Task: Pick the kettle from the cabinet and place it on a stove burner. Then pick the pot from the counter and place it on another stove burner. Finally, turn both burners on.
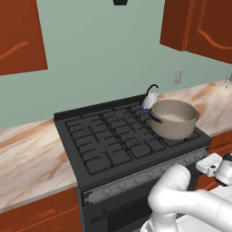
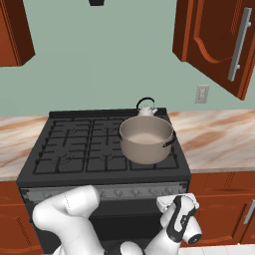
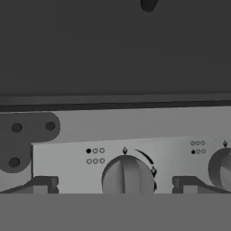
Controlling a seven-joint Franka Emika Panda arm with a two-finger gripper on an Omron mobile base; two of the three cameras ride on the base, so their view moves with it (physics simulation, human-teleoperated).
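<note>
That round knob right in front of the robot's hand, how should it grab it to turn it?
Probably by the raised ridge across the knob, coming straight at the stove's front panel. The ridge stands nearly upright, so one finger should go on each flat side of it. The open hand already straddles the knob, fingers left and right, so it likely just needs to push in, close and twist.

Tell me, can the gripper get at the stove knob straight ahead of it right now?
Probably yes. In the hand view the knob sits centred between the open gripper fingertips, with nothing visible between them.
</note>
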